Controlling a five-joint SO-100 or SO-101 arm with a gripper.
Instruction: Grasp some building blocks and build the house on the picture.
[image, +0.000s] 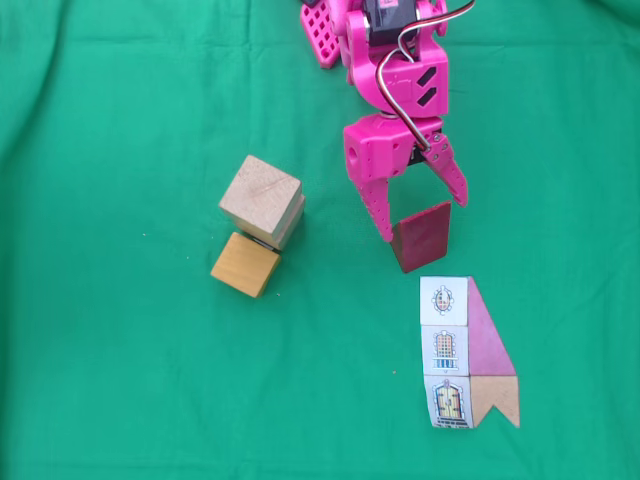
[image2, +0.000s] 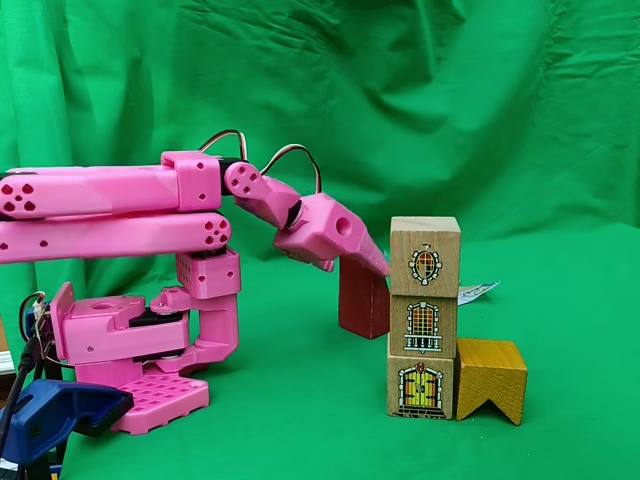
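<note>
Upper centre of a fixed view from above: pink gripper (image: 420, 222) reaches down from the frame's top edge, its two fingers straddling the dark red wedge (image: 421, 237) and open around it. Wedge stands on the green cloth (image: 110, 380), low. In a fixed view from the side the same wedge (image2: 362, 297) sits under the fingertips, behind and to the left of the tower. Judgement: a grip across the narrow faces suits carrying the piece as a roof.

Centre-left from above: stack of pale cubes (image: 262, 200) with an orange-yellow notched block (image: 245, 264) touching its lower edge. From the side this reads as three pale cubes (image2: 424, 316) piled upright, window and door prints facing the camera, orange block (image2: 491, 378) touching at lower right. House so far: tower plus side piece, roof missing.

Lower right from above: the picture (image: 468, 350), flat on the cloth, three white squares, pink triangle, tan notched piece, just below the wedge.

Obstacles, judged: tower is tall and narrow; a sideways approach by the arm could knock it. Orange block leaves a free path from the gripper's side. Printed sheet lies near but off the route
</note>
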